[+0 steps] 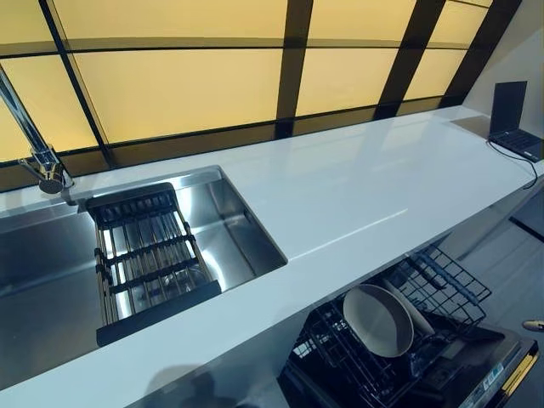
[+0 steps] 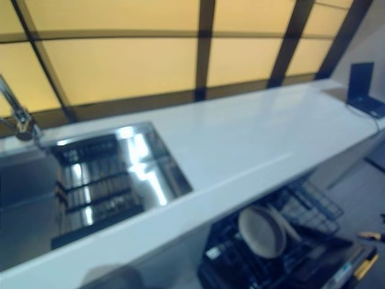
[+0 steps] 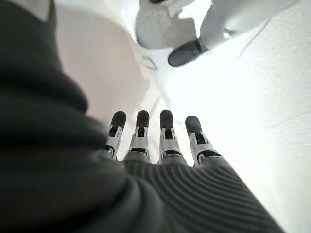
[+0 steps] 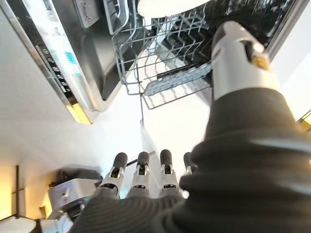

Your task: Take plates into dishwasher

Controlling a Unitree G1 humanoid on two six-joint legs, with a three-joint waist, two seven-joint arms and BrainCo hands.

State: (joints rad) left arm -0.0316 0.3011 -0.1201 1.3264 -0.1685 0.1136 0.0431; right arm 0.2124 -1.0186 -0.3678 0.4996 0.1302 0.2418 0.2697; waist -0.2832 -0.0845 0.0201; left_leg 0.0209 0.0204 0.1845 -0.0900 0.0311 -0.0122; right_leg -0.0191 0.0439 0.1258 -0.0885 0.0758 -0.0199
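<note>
A grey plate [image 1: 376,320] stands on edge in the black wire rack [image 1: 442,285] of the open dishwasher below the counter, with a second plate close behind it. The plate's rim also shows in the right wrist view [image 4: 165,6] above the rack [image 4: 165,73]. Only the fingertips of my right hand show in the eye views, at the right edge. My left hand [image 3: 165,145] hangs with straight fingers and holds nothing. My right hand [image 4: 141,179] hangs beside the dishwasher door [image 4: 63,63] with straight fingers and holds nothing.
A steel sink [image 1: 234,212] is set in the white counter [image 1: 365,187], with a dark slatted drying rack [image 1: 149,255] in it that holds no plates. A faucet [image 1: 38,157] stands at the far left. A laptop [image 1: 514,119] sits at the counter's right end.
</note>
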